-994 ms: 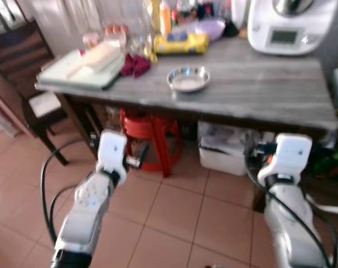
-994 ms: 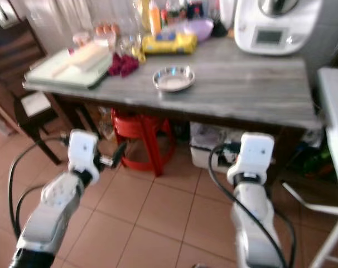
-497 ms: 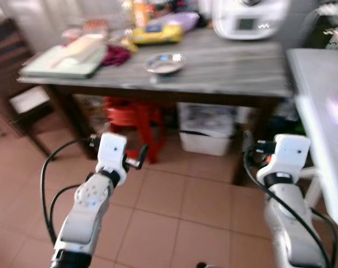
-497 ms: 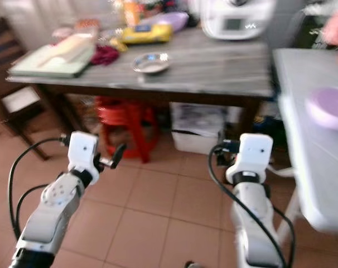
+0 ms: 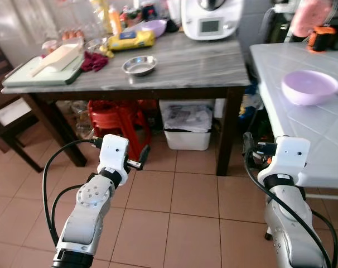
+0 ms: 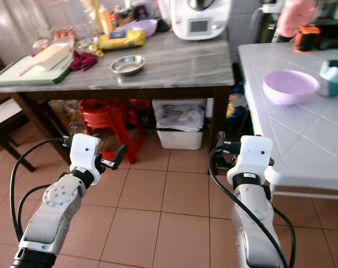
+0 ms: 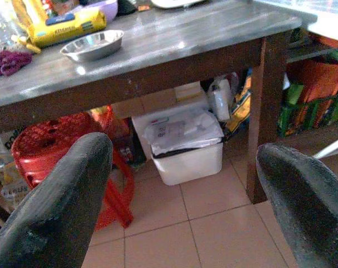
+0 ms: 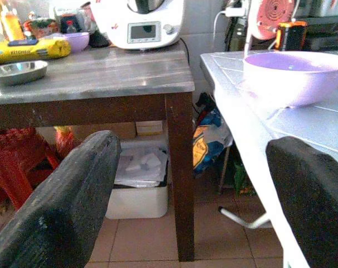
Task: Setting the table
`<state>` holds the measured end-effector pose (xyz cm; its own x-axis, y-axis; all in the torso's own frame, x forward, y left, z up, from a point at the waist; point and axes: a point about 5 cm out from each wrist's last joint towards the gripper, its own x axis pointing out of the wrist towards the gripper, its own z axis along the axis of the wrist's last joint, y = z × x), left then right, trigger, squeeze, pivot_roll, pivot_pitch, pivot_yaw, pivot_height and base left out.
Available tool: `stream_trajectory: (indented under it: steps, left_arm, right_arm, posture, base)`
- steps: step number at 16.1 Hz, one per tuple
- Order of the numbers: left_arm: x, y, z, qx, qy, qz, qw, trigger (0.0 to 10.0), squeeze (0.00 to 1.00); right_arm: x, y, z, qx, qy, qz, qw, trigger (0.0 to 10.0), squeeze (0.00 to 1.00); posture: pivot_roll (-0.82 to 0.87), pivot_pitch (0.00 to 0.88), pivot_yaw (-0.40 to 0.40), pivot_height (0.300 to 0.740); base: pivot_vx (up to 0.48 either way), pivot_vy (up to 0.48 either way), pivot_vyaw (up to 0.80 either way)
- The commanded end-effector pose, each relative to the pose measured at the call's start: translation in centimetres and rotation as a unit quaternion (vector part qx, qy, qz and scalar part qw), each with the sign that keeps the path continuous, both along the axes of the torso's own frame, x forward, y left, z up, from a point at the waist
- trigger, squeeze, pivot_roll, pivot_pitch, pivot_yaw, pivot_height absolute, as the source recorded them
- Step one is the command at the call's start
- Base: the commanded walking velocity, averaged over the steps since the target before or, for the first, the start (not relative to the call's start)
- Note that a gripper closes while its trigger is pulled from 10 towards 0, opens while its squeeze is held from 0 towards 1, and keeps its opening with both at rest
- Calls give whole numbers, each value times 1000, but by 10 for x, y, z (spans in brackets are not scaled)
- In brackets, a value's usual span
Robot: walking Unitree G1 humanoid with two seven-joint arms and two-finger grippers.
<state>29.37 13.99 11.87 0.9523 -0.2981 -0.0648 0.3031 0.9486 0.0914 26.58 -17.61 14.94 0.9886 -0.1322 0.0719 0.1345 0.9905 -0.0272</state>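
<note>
A steel bowl sits near the front edge of the grey wooden table. To the right, a large purple bowl rests on a white tiled table. A smaller purple bowl stands at the back of the grey table. Both arms are held above table height, the right one close to the white table's edge. My left gripper is open with nothing between its fingers and faces the grey table. My right gripper is open and empty too, facing the gap between the two tables.
On the grey table are a pale green board, a yellow packet and a white kitchen machine. Under it stand a red stool and a white bin. A dark chair is at the left.
The whole view has swung to the right and sharpened, so the camera moved; the white table with the purple bowl has come into sight. Both arms keep the same pose, grippers still open.
</note>
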Motion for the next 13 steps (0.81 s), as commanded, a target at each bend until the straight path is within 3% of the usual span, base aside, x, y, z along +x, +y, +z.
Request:
stream_trajectory:
  steps: [1,6,13]
  left_arm:
    - [1,8,2,4,-5,8,1000,10000,0]
    - [1,3,7,0,-22,-10,1000,10000,0]
    - [3,-1,7,-8,-21,-24,999,10000,0]
  right_arm:
    - [1,5,5,4,-9,7,1000,10000,0]
    - [2,7,7,2,-15,12,1000,10000,0]
    - [2,6,5,0,-12,10,1000,10000,0]
  posture:
    - [-162,82,124,740]
    - [-159,81,123,740]
    - [-164,82,127,740]
  base:
    - [0,0,0]
    - [0,0,0]
    - [0,-355,0]
